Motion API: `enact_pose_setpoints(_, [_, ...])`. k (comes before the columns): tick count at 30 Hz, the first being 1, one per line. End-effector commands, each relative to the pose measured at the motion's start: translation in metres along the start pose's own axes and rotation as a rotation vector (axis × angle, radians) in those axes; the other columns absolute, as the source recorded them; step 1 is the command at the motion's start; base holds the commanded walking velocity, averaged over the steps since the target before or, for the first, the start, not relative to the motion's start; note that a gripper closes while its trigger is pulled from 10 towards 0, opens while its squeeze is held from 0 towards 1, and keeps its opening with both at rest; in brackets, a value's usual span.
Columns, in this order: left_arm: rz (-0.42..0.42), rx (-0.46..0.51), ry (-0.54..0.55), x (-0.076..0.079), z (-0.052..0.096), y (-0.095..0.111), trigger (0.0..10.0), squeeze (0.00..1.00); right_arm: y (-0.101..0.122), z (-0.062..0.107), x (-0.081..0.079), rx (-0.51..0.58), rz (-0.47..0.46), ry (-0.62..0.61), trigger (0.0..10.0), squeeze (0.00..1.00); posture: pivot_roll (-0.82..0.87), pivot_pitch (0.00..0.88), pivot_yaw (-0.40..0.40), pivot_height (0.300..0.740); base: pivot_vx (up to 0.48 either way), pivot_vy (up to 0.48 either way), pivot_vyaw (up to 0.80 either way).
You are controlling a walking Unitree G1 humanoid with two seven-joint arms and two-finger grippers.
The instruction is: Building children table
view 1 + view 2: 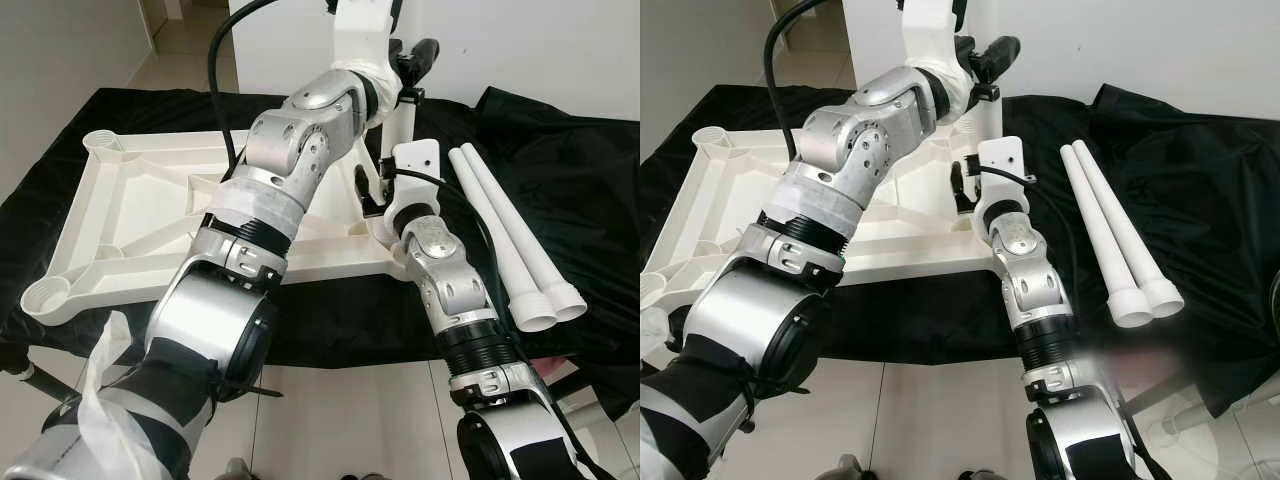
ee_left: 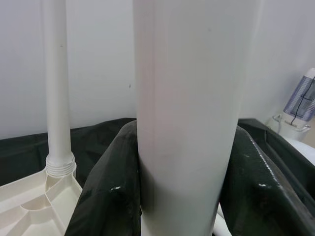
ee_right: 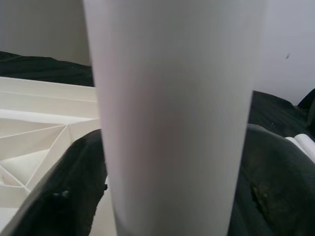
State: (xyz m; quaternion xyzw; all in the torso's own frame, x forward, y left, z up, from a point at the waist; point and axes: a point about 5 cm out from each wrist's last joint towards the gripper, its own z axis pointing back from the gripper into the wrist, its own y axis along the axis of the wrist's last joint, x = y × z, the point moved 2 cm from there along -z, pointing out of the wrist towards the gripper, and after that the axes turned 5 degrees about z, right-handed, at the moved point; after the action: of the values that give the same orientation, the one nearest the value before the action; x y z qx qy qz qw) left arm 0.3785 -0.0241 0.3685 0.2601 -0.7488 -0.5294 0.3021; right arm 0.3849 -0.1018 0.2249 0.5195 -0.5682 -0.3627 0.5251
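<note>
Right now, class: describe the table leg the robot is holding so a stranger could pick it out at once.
Find the upside-down white tabletop on the black cloth. At its near right corner a white leg stands upright, with the left gripper on it higher up and the right gripper lower down. Unlike the two spare legs lying flat on the cloth to the right, it stands on end.

A black cloth (image 1: pixel 560 180) is covering the work surface, with a white wall (image 1: pixel 540 45) standing behind and pale floor tiles (image 1: pixel 350 420) lying near.
</note>
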Motion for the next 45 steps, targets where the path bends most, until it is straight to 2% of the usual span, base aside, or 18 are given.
enact_pose_setpoints(1, [-0.016, 0.035, -0.018, 0.009, -0.002, 0.009, 10.0, 0.0, -0.007, -0.001, -0.002, -0.023, -0.002, -0.005, 0.0, 0.0, -0.02, 0.062, -0.011, 0.74, 0.0, 0.0, 0.0])
enact_pose_setpoints(17, [-0.022, 0.044, -0.033, 0.015, -0.004, 0.011, 10.0, 0.0, -0.009, -0.003, -0.001, -0.019, 0.0, -0.004, 0.0, 0.0, -0.03, 0.059, -0.007, 0.74, 0.0, 0.0, 0.0])
enact_pose_setpoints(18, [-0.028, 0.042, -0.034, 0.016, -0.004, 0.01, 10.0, 0.0, -0.009, -0.003, -0.001, -0.022, 0.001, -0.012, 5.8, 0.0, -0.03, 0.059, -0.007, 0.74, 0.0, 0.0, 0.0])
enact_pose_setpoints(20, [-0.032, 0.041, -0.034, 0.017, -0.005, 0.01, 10.0, 0.0, -0.009, -0.004, 0.0, -0.023, 0.002, -0.017, 5.8, 0.0, -0.03, 0.059, -0.007, 0.74, 0.0, 0.0, 0.0])
enact_pose_setpoints(21, [-0.087, 0.054, -0.04, 0.018, -0.005, 0.011, 10.0, 0.0, -0.008, -0.005, 0.002, -0.022, -0.024, -0.031, 10.0, 0.0, -0.02, 0.059, -0.008, 0.74, 0.0, 0.0, 0.0])
enact_pose_setpoints(22, [-0.058, 0.06, -0.048, 0.018, -0.004, 0.01, 10.0, 0.0, -0.008, -0.005, 0.003, -0.022, -0.038, -0.036, 10.0, 0.0, -0.02, 0.06, -0.007, 0.74, 0.0, 0.0, 0.0])
enact_pose_setpoints(23, [-0.035, 0.069, -0.057, 0.019, -0.004, 0.01, 10.0, 0.11, -0.007, -0.005, 0.003, -0.023, -0.053, -0.04, 10.0, 0.0, -0.02, 0.062, -0.005, 0.74, 0.0, 0.0, 0.0])
enact_pose_setpoints(25, [-0.015, 0.074, -0.062, 0.019, -0.004, 0.011, 10.0, 0.11, -0.007, -0.005, 0.003, -0.024, -0.06, -0.042, 10.0, 0.0, -0.02, 0.062, -0.005, 0.74, 0.0, 0.0, 0.0])
enact_pose_setpoints(26, [0.003, 0.082, -0.067, 0.019, -0.003, 0.011, 10.0, 1.0, -0.007, -0.005, 0.003, -0.023, -0.066, -0.046, 10.0, 0.0, -0.03, 0.064, -0.004, 0.74, 0.0, 0.0, 0.0])
enact_pose_setpoints(32, [0.004, 0.113, -0.115, 0.023, -0.001, 0.017, 10.0, 1.0, -0.004, -0.007, 0.01, -0.015, -0.103, -0.093, 10.0, 0.0, -0.03, 0.065, -0.004, 0.74, 0.0, 0.0, 0.0])
enact_pose_setpoints(33, [0.029, 0.139, -0.156, 0.028, 0.001, 0.021, 10.0, 0.0, -0.004, -0.006, 0.014, -0.014, -0.117, -0.111, 10.0, 0.0, -0.03, 0.068, -0.005, 0.74, 0.0, 0.0, 0.0])
enact_pose_setpoints(36, [0.059, 0.17, -0.208, 0.033, 0.005, 0.025, 10.0, 0.0, -0.004, -0.006, 0.021, -0.011, -0.142, -0.146, 10.0, 0.0, -0.03, 0.07, -0.008, 0.74, 0.0, 0.0, 0.0])
enact_pose_setpoints(41, [0.095, 0.181, -0.222, 0.03, 0.01, 0.026, 10.0, 0.0, -0.008, -0.004, 0.03, -0.014, -0.151, -0.191, 10.0, 0.0, -0.02, 0.074, -0.013, 0.74, 0.0, 0.0, 0.0])
enact_pose_setpoints(42, [0.101, 0.194, -0.229, 0.027, 0.014, 0.026, 10.0, 0.0, -0.01, -0.001, 0.033, -0.014, -0.153, -0.22, 10.0, 0.0, -0.02, 0.072, -0.013, 0.74, 0.0, 0.0, 0.0])
enact_pose_setpoints(44, [0.101, 0.194, -0.229, 0.027, 0.014, 0.026, 10.0, 0.0, -0.01, -0.001, 0.033, -0.014, -0.153, -0.22, 10.0, 0.0, -0.02, 0.072, -0.013, 0.74, 0.0, 0.0, 0.0])
enact_pose_setpoints(45, [0.108, 0.209, -0.205, 0.017, 0.019, 0.02, 10.0, 0.0, -0.013, 0.003, 0.037, -0.014, -0.151, -0.241, 10.0, 0.0, -0.02, 0.069, -0.007, 0.74, 0.0, 0.0, 0.0])
